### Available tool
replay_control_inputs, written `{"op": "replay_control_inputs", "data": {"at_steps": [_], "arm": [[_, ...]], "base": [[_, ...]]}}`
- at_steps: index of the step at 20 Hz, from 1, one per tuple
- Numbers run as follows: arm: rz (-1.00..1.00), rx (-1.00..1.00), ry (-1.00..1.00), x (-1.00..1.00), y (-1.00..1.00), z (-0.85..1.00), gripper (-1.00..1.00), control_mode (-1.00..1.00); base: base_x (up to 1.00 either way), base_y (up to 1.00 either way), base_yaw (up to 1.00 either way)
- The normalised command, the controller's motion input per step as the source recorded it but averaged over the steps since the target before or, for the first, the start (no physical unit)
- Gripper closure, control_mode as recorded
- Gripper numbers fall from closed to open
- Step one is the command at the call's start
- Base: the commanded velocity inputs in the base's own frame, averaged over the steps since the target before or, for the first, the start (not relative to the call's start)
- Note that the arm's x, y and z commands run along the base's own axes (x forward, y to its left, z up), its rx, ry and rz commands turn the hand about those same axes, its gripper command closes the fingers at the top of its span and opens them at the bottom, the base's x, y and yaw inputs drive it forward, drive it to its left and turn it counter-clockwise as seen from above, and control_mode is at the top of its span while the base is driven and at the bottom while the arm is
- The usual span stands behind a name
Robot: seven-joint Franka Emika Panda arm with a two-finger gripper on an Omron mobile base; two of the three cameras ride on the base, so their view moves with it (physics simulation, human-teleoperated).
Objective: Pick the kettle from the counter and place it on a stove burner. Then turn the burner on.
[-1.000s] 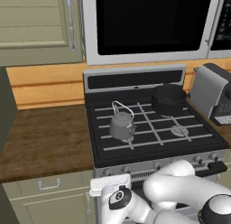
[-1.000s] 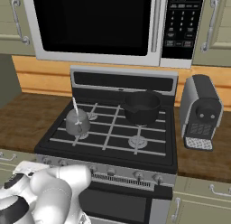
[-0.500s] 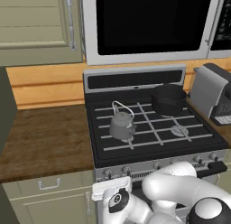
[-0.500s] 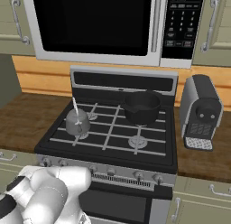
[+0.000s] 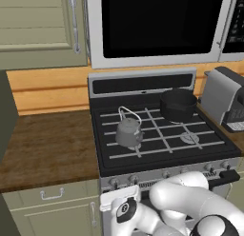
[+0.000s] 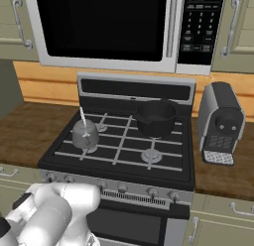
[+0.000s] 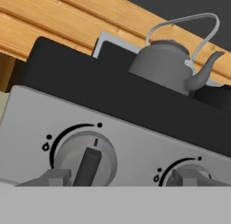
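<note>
Kettle [image 5: 128, 131] sits upright on front-left stove burner [image 6: 88, 146], near stovetop's left edge, spout toward right in hand view. Black pot [image 5: 177, 105] on back burner, well apart from it. Gripper [image 7: 122, 177] right up at front panel, fingers apart either side of leftmost knob [image 7: 85, 161], not squeezing. Counter [image 5: 45, 147] left of stove.

stovetop [image 5: 162, 144]: kettle [image 5: 128, 132] front-left burner | black pot [image 5: 177, 105] back | counter [image 5: 45, 149]
</note>
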Motion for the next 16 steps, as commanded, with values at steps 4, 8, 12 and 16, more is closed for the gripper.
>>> {"op": "replay_control_inputs", "data": {"at_steps": [4,8,12,16], "arm": [[0.0,0.0,0.0,0.0,0.22,0.0,-1.0,-1.0],[0.0,0.0,0.0,0.04,0.0,0.0,-1.0,-1.0],[0.0,0.0,-0.03,0.01,0.03,0.08,-1.0,-1.0],[0.0,0.0,-0.05,-0.01,0.0,0.08,-1.0,-1.0]], "base": [[0.0,0.0,0.0],[0.0,0.0,0.0],[0.0,0.0,0.0],[0.0,0.0,0.0]]}}
